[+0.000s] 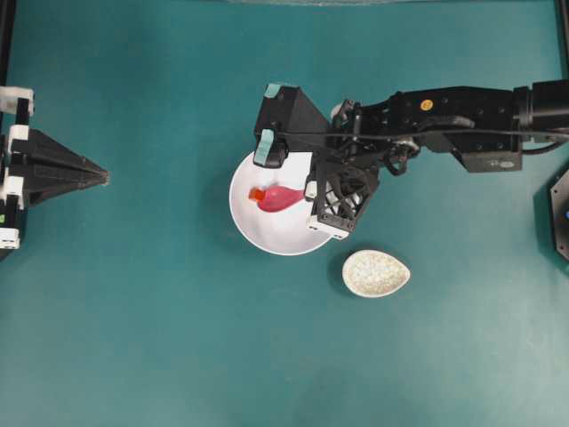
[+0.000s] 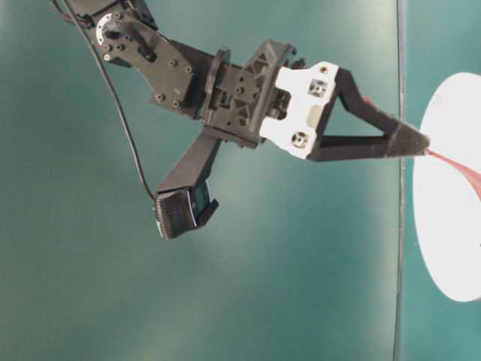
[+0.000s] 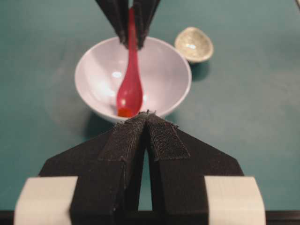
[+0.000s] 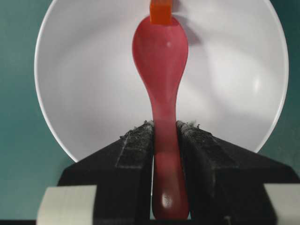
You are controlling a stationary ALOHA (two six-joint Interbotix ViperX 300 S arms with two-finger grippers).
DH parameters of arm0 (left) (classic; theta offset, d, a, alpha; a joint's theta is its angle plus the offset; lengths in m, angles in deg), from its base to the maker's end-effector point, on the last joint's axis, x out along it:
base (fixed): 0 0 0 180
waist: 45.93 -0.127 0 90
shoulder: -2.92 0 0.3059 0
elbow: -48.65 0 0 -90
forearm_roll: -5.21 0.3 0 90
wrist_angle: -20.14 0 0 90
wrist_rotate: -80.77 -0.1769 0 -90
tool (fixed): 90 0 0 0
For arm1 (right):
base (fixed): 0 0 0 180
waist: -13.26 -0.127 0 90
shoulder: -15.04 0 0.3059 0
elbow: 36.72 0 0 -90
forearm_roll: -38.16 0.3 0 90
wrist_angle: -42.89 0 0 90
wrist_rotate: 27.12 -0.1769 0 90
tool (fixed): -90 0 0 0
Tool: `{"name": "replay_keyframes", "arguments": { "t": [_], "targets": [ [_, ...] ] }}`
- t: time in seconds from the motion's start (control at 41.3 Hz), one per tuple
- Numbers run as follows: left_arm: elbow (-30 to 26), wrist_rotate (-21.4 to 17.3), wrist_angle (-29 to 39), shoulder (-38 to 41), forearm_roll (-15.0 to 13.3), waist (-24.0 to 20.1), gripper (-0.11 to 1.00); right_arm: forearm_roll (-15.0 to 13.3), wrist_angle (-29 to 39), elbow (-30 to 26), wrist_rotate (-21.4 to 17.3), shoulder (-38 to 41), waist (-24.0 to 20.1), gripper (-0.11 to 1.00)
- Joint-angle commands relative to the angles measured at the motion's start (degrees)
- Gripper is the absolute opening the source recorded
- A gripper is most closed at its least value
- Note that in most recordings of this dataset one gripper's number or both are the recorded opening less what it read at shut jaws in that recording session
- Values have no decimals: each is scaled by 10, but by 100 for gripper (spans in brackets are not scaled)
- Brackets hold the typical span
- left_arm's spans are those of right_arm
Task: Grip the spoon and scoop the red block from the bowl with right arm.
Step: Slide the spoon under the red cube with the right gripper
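My right gripper [image 4: 165, 124] is shut on the handle of the glossy pink-red spoon [image 4: 161, 51]. The spoon's scoop reaches down into the white bowl [image 4: 84, 70]. The tiny red block [image 4: 161, 11] lies on the bowl's floor, right at the front tip of the scoop. From overhead, the spoon [image 1: 280, 197] points left inside the bowl [image 1: 276, 231], the block [image 1: 256, 193] sits just past its tip, and the right gripper [image 1: 308, 190] is over the bowl's right side. My left gripper [image 1: 105, 178] rests shut at the far left, empty.
A speckled beige teardrop spoon rest [image 1: 375, 272] lies on the teal table just right of and below the bowl. The right arm's body [image 1: 444, 116] stretches in from the right edge. A dark fixture [image 1: 560, 213] sits at the right border.
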Motion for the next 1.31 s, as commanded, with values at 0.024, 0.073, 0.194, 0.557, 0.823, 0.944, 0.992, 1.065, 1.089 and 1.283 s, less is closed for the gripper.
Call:
{"name": "replay_keyframes", "arguments": {
  "t": [0.024, 0.073, 0.194, 0.557, 0.823, 0.944, 0.992, 1.065, 1.089, 1.283],
  "targets": [
    [-17, 1, -2, 4, 2, 1, -1, 0, -4, -3, -1, -6, -1, 24],
    [-17, 1, -2, 4, 2, 1, -1, -1, -4, -2, -1, -6, -1, 24],
    [-17, 1, -2, 5, 2, 1, -1, -1, -10, 1, -1, -6, -1, 24],
    [-17, 1, -2, 4, 2, 1, -1, -1, -33, 4, -2, -6, -1, 24],
    [-18, 2, -2, 5, 2, 1, -1, -1, -50, 4, -5, -6, -2, 24],
    [-17, 4, -2, 5, 2, 1, -1, 0, -58, 4, -9, -7, -1, 24],
    [-17, 4, -2, 5, 2, 1, -1, -1, -62, 4, -10, -7, -1, 24],
    [-17, 4, -2, 5, 2, 1, -1, -1, -68, 3, -11, -7, -1, 24],
    [-17, 4, -2, 4, 2, 1, -1, -1, -69, 3, -11, -7, -1, 24],
    [-18, 6, -2, 5, 2, 1, -1, -1, -72, 7, -11, -12, -1, 24]
  ]
}}
